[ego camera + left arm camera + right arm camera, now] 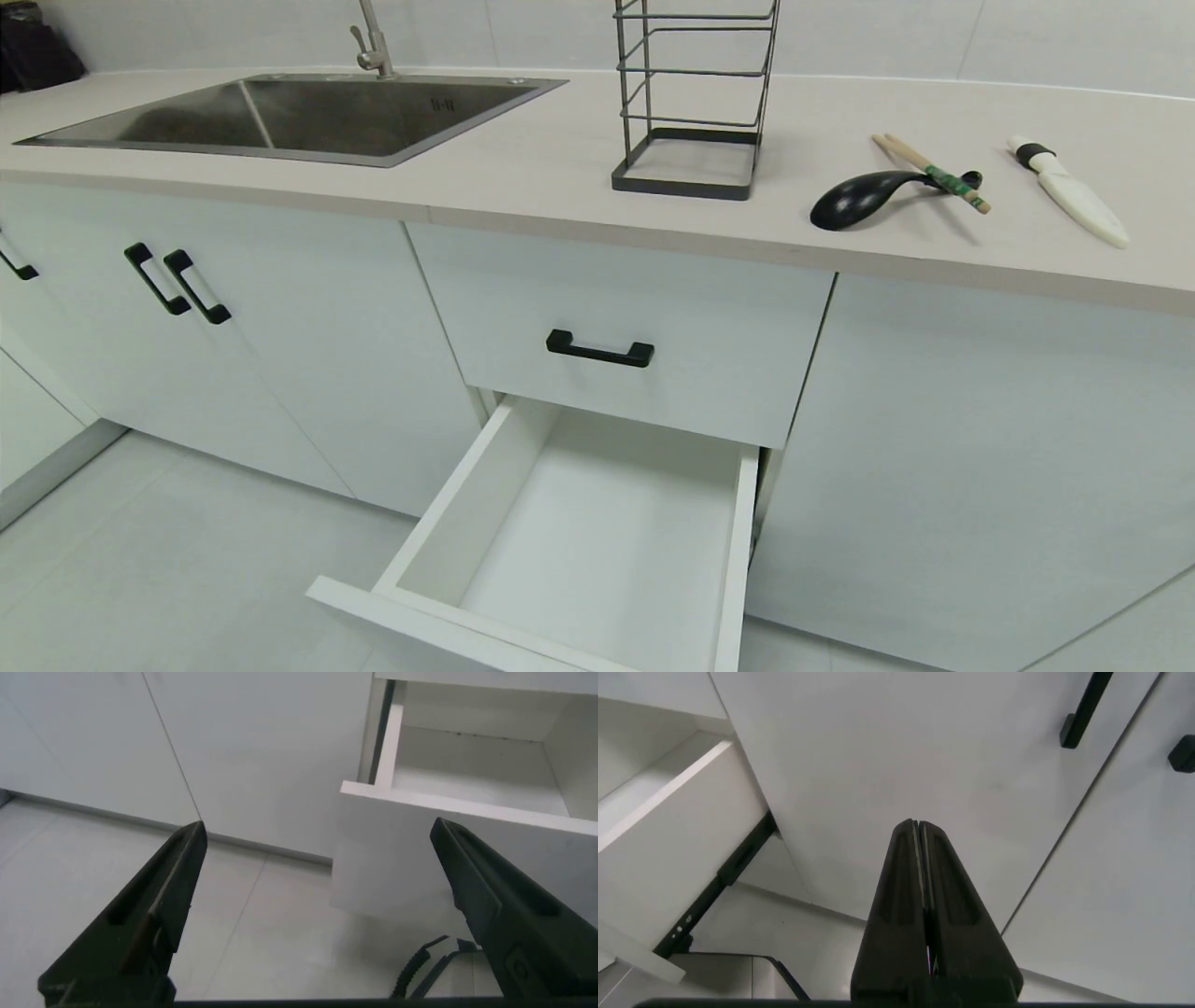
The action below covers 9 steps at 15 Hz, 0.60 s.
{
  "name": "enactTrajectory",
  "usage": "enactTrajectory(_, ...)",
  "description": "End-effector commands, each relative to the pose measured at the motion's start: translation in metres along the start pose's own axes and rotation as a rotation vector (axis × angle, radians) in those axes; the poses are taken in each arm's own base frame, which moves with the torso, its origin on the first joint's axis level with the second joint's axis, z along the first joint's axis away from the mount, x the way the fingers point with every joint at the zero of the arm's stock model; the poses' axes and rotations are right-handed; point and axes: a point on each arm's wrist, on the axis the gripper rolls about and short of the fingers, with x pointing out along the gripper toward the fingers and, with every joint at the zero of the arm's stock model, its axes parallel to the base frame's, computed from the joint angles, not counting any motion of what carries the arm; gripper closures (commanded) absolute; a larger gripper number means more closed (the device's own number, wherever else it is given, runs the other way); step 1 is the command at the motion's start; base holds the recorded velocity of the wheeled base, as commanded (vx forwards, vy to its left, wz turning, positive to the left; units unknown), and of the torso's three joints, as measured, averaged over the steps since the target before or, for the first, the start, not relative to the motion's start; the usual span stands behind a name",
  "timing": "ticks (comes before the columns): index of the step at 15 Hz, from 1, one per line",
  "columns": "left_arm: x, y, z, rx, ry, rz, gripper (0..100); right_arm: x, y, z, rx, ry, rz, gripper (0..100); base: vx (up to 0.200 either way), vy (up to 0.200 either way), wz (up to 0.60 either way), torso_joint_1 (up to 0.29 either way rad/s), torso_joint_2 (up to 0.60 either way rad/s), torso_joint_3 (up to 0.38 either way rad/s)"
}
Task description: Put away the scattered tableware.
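The left claw (318, 829) hung low before the white cabinets, its two dark fingers (154, 905) spread wide and holding nothing, pointed across the pale floor tiles (252, 915) at the front of the open drawer (448, 812). The right claw (917, 829) was pressed together with only a thin seam between its fingers, gripping nothing, and faced a plain white cabinet door (906, 756) close up, with two black handles (1083, 709) off to one side. The tableware lay together at the right end of the surface (523, 177): a glossy black spoon (859, 198) with its bowl toward the front edge, a pair of wooden chopsticks (929, 173) with a green band resting across the spoon's handle, and a white knife (1069, 191) with a black ring near one end, apart from the other two and further right. A dark wire rack (695, 93) stood upright in the middle of the surface, and a steel sink (299, 112) with its faucet (372, 42) sat at the left. From the head view the lower drawer (457, 495) stood pulled out beneath a shut drawer with a black handle (599, 350), its white inside bare. The left wrist view met that drawer from above, looking over its front panel into the hollow behind.
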Motion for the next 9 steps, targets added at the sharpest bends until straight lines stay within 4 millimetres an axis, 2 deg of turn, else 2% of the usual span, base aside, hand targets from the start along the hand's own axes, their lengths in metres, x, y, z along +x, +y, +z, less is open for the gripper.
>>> enactTrajectory(1,0.0001,0.0,0.0001,-0.001,0.001,0.0,0,0.0001,0.0,0.0,-0.001,0.002,0.0,100,0.0,0.0,0.0,0.0,0.0,0.0)
enactTrajectory(4,0.0001,0.0,0.0001,-0.001,0.001,0.0,0,0.0001,0.0,0.0,-0.001,0.002,0.0,100,0.0,0.0,0.0,0.07,-0.09,-0.023)
enactTrajectory(7,0.0001,0.0,0.0001,-0.001,0.001,0.0,0,0.0001,0.0,0.0,-0.001,0.002,0.0,100,0.0,0.0,0.0,0.227,-0.07,-0.105)
enactTrajectory(9,0.0001,0.0,0.0001,-0.001,0.001,0.0,0,0.0001,0.0,0.0,-0.001,0.002,0.001,100,0.0,0.0,0.0,0.261,-0.35,-0.224)
